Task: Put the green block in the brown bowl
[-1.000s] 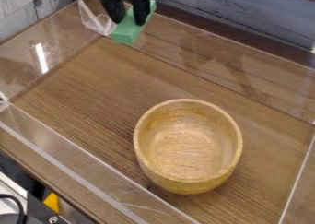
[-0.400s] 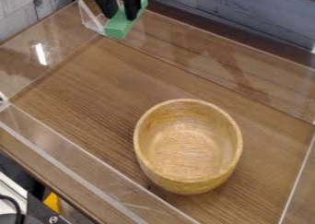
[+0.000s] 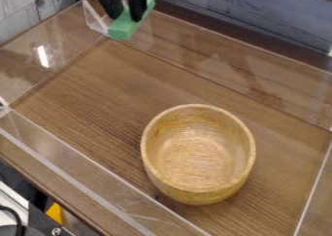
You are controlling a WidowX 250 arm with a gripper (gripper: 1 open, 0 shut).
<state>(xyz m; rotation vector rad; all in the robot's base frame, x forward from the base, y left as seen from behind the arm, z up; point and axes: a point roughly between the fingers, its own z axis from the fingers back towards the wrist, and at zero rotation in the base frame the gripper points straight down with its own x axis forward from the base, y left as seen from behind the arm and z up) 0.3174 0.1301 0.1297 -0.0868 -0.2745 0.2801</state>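
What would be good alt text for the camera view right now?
A black gripper at the top left holds a green block above a wooden table. An empty brown bowl sits toward the lower right, well apart from the block, inside clear plastic walls.

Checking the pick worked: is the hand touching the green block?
Touching. The camera view shows the hand with its dark fingers closed on the top of the green block, which hangs clear of the table.

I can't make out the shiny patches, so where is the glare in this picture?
Camera view: pale glare streaks on the clear plastic walls at left; soft sheen across the wooden tabletop; the round tan wooden bowl is sharp and evenly lit.
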